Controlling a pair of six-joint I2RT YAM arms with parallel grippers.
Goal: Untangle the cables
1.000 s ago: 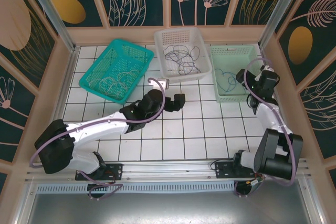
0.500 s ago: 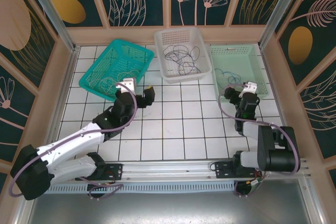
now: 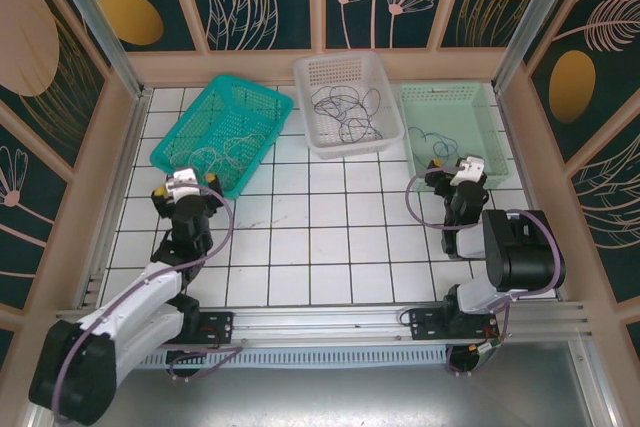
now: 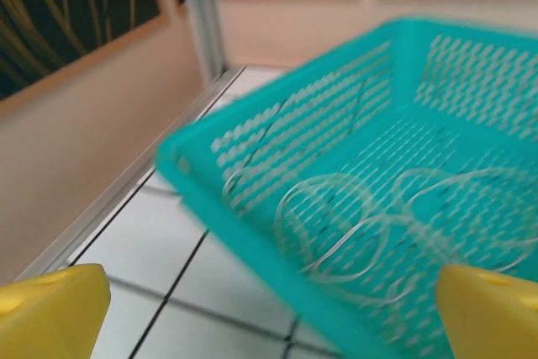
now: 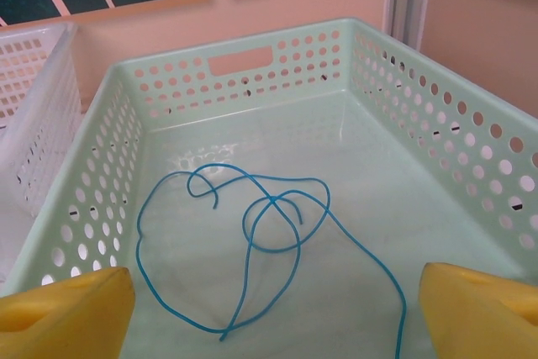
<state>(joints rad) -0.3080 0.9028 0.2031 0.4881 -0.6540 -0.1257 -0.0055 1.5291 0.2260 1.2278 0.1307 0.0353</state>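
Pulling back from the table's centre, the left gripper [image 3: 185,192] is now facing the teal basket [image 4: 244,233] at ten o'clock, while the right gripper [image 3: 447,171] is shifting only slightly. Its yellow fingers [image 4: 50,313] are spread wide and empty before pale cable loops [image 4: 336,208]. The right fingers [image 5: 63,313] are likewise parted, empty, over a blue cable [image 5: 273,201] in the mint basket [image 5: 244,60] at two o'clock. Dark cables [image 3: 345,112] are lying in the white basket [image 3: 345,65] at twelve. Sorting appears well advanced. Both forearms are folding low toward their bases.
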